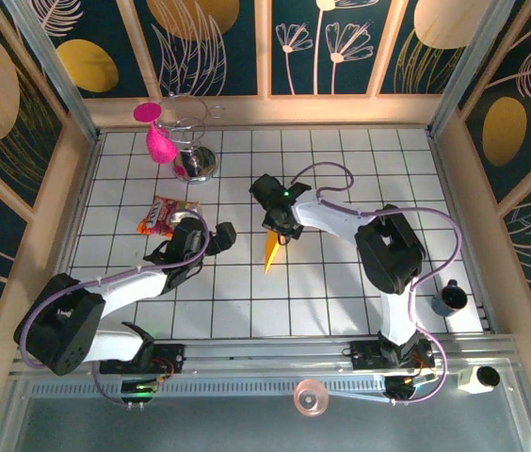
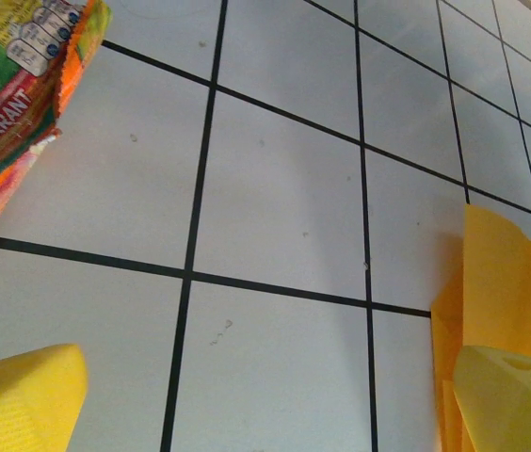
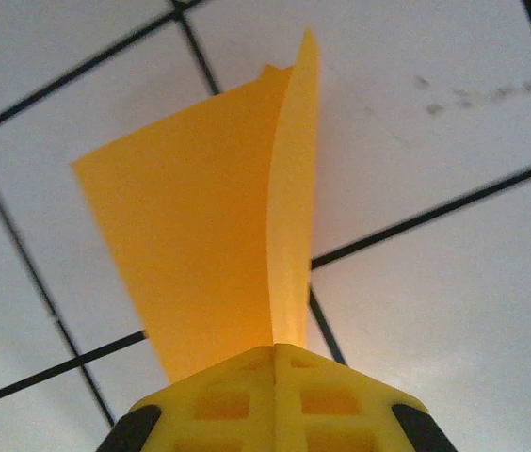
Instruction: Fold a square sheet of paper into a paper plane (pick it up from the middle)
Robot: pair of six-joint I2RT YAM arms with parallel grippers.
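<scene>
One paper plane (image 3: 211,218) tight in right jaws; left jaws agape; apparently one snack packet (image 1: 159,217).

A robot test cell: gridded tabletop (image 1: 331,292), floral panel walls (image 1: 322,47) (arms (image 1: 393,250) bolted on).

A crinkly red-and-yellow snack packet (image 1: 164,216) lies flat on the white, black-gridded tabletop (image 1: 341,301), near the left jaws, to their left and a little beyond them. Well beyond both jaws, a clear glass stand on a shiny chrome base (image 1: 193,155) stands upright, with a bright pink object (image 1: 158,141) just beside it on its left. A dark mug (image 1: 451,298) sits well to the right of the right jaws. A pale pink ring (image 1: 311,397) lies on the grey front ledge, nearer than both jaws.
</scene>
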